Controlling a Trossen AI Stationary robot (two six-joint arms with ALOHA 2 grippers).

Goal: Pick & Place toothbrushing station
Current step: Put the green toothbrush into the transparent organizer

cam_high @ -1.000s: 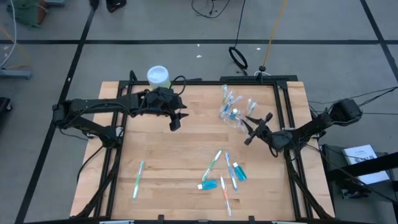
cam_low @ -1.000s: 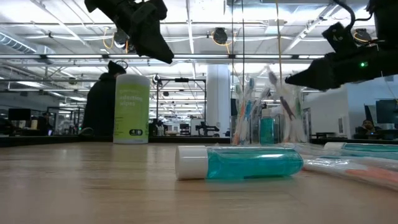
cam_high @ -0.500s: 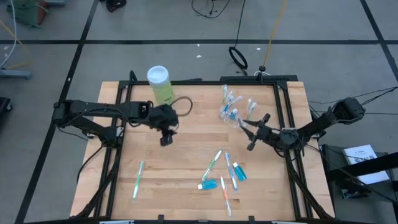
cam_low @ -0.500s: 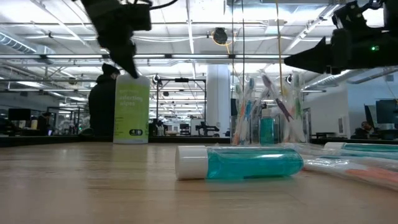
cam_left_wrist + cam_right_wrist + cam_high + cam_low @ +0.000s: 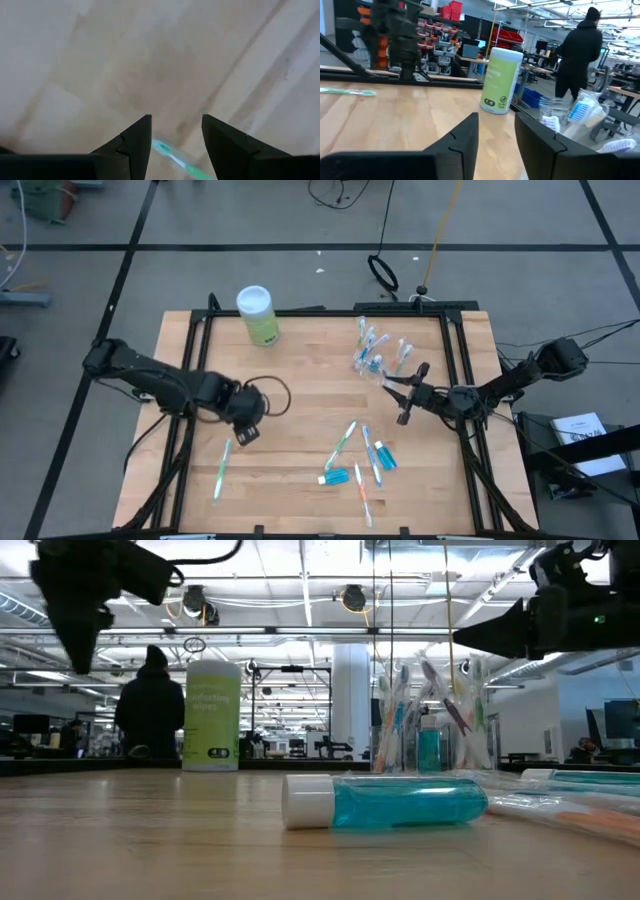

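Cup [image 5: 380,370] stands right of canister [image 5: 258,314]; toothpaste tubes [image 5: 338,476] lie nearer front.

Lt-green canister [image 5: 259,319] w/ white lid; blue toothpaste tube [image 5: 385,802], white cap; green toothbrush [image 5: 221,470].

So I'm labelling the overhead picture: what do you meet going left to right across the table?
Green toothbrush → left gripper → light-green canister → blue toothpaste tube → clear cup of toothbrushes → right gripper.

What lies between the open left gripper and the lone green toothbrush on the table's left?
Nothing: in the left wrist view, the left gripper hangs over bare wood and the green toothbrush.
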